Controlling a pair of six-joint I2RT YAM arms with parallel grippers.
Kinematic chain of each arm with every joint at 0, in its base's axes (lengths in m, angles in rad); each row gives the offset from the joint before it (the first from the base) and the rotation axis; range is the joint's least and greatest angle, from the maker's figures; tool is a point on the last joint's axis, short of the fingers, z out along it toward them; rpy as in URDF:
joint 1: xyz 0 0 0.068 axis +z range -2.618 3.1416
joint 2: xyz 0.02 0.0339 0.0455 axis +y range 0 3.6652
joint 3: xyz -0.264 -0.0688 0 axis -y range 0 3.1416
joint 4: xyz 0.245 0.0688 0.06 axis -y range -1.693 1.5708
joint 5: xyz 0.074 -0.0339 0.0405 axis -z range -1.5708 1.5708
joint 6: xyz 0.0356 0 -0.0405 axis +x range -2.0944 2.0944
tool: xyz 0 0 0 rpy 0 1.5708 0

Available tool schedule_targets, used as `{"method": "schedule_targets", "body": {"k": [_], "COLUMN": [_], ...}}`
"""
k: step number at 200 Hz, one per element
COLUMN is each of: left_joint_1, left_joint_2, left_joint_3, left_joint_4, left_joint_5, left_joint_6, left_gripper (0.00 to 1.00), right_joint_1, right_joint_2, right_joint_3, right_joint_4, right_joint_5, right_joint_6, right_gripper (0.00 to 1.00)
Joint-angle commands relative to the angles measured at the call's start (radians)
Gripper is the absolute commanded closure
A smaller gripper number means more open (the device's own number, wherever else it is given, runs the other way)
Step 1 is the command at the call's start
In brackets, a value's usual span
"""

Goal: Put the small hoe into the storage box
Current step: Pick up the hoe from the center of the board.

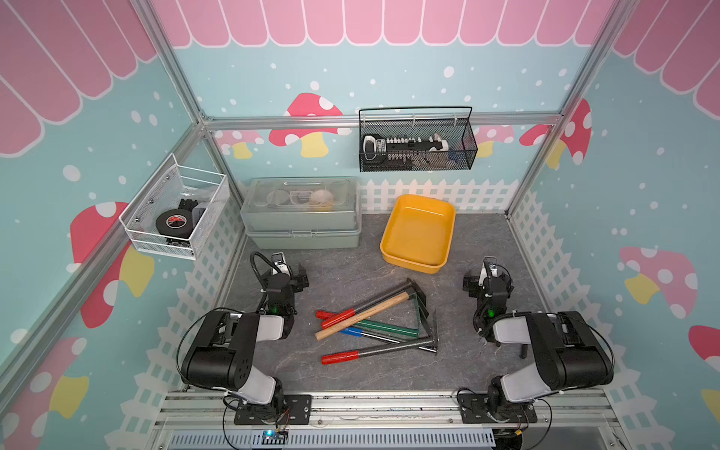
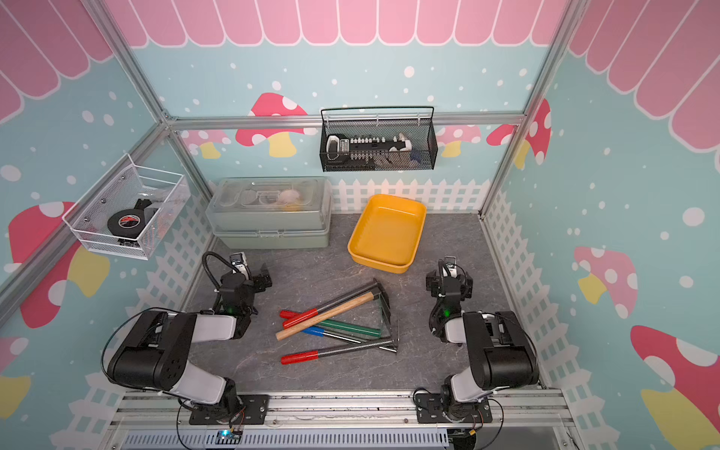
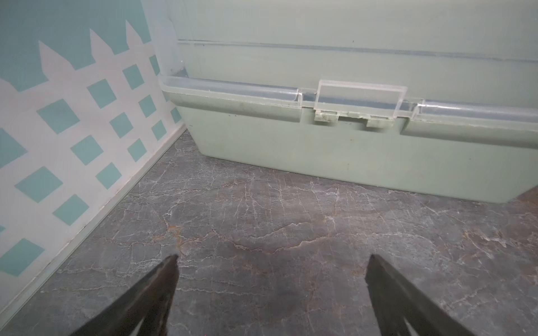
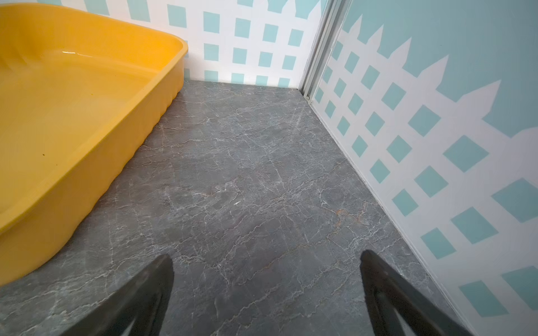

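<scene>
Several small long-handled tools [image 1: 376, 321] lie piled and crossed mid-table, with red, green, blue and wooden handles [image 2: 325, 315]. The small hoe is among them, but I cannot tell which one it is. The storage box [image 1: 413, 265], a shallow yellow tray, sits empty behind the pile in both top views [image 2: 380, 266], and its wall [image 4: 87, 180] shows in the right wrist view. My left gripper [image 3: 272, 257] stands open over bare table, left of the pile [image 1: 290, 274]. Right of the pile, my right gripper [image 4: 266, 254] is open and holds nothing [image 1: 489, 278].
A grey-green lidded case [image 1: 302, 218] stands at the back left, close ahead of the left gripper [image 3: 349, 151]. A black mesh basket [image 1: 417, 142] hangs on the back wall and a white wire basket [image 1: 175, 212] on the left wall. Fence-printed walls enclose the table.
</scene>
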Motion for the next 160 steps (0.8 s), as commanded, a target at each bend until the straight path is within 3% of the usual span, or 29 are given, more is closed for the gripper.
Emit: {"method": "schedule_targets", "body": {"k": [1, 160], "left_joint_1": [0.002, 0.001], "left_joint_2": [-0.001, 0.001], "left_joint_3": [0.002, 0.008], "left_joint_4": [0.033, 0.028], "left_joint_5": [-0.016, 0.0], "left_joint_6": [-0.002, 0.007], "left_gripper": [0.01, 0.01], "right_joint_1": [-0.001, -0.001], "right_joint_2": [0.003, 0.003], "right_joint_3": [-0.008, -0.008], "right_joint_4": [0.032, 0.032], "right_joint_5": [0.008, 0.008], "right_joint_6": [-0.002, -0.001], "right_gripper": [0.01, 0.01]}}
